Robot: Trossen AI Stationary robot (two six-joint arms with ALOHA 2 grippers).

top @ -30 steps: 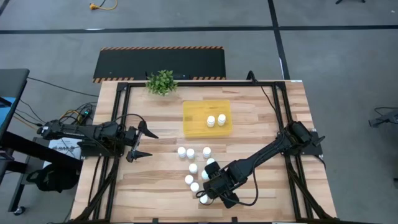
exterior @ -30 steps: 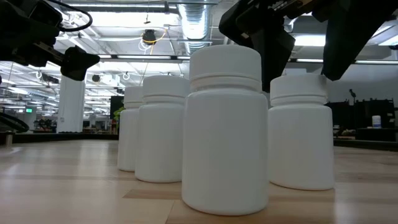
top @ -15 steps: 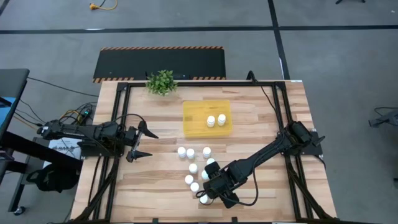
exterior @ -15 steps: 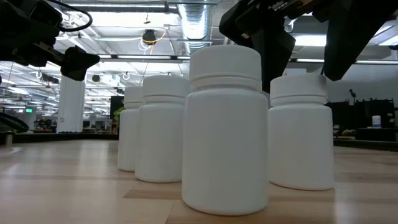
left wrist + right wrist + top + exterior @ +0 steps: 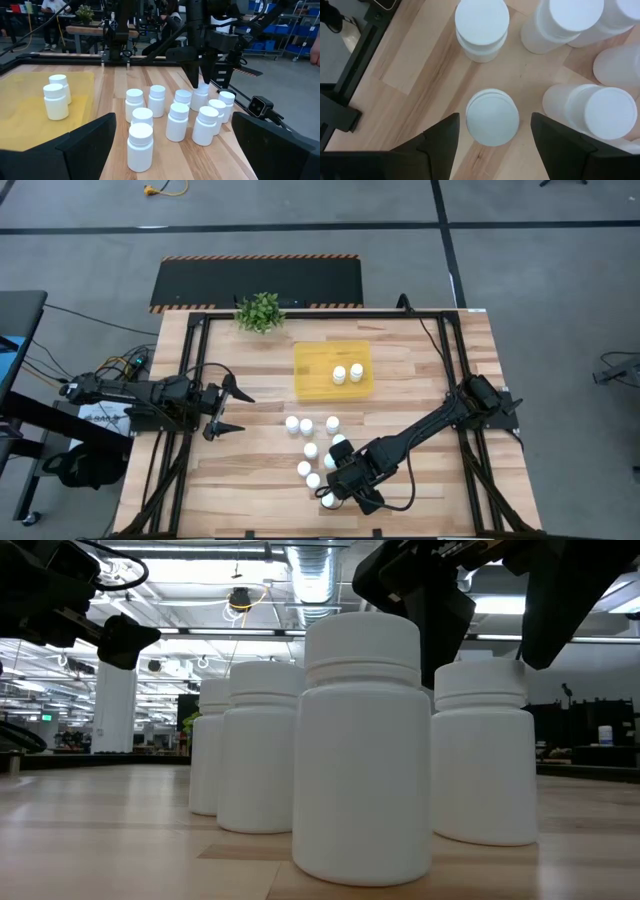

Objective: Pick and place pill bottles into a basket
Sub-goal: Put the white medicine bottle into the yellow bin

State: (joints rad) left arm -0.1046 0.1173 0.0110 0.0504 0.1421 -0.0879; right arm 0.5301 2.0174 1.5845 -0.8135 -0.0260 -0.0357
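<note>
Right gripper [image 5: 492, 135] jaws apart astride a small white capped pill bottle [image 5: 492, 117] at bench's six o'clock, left gripper [image 5: 230, 408] spread wide at nine o'clock, two bottles in yellow translucent tray [image 5: 310, 370].

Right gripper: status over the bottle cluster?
Right gripper open, straddling one pill bottle, not closed. Left gripper open, idle at table's left. Two bottles in yellow tray. Neighbouring bottles crowd close.

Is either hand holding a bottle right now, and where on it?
No. The right hand is open with a pill bottle between its fingers, not touching. The left hand is open and empty.
</note>
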